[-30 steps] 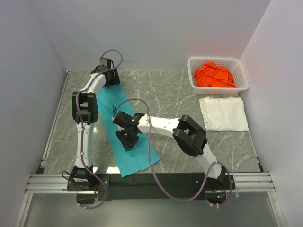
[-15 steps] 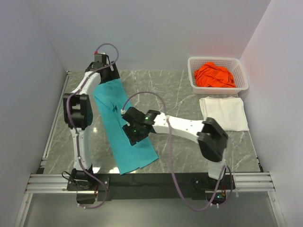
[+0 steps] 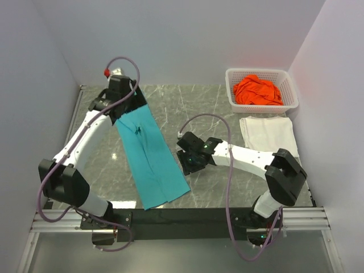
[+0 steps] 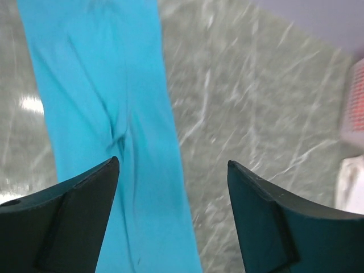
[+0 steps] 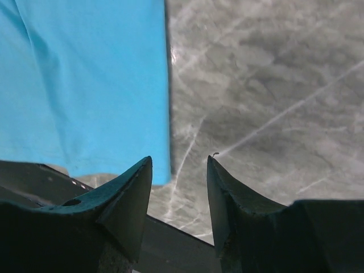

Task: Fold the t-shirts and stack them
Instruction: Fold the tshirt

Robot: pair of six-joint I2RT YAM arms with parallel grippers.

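Observation:
The teal t-shirt lies flat on the marble table as a long narrow strip, running from the far left toward the near edge. My left gripper hovers over its far end, open and holding nothing; in the left wrist view the teal t-shirt fills the left half below the fingers. My right gripper is beside the strip's right edge, open and empty; its wrist view has the teal t-shirt's near corner between the fingers, by the left one. A white t-shirt lies folded at the right. The orange t-shirt is bunched in the basket.
A white lattice basket stands at the far right corner, just behind the white shirt. The black and metal rail with the arm bases runs along the near edge. Walls close in on the left, back and right.
My right gripper has slid rightward off the teal strip onto bare marble. The left arm's elbow has swung out to the left while its gripper stayed over the strip's far end.

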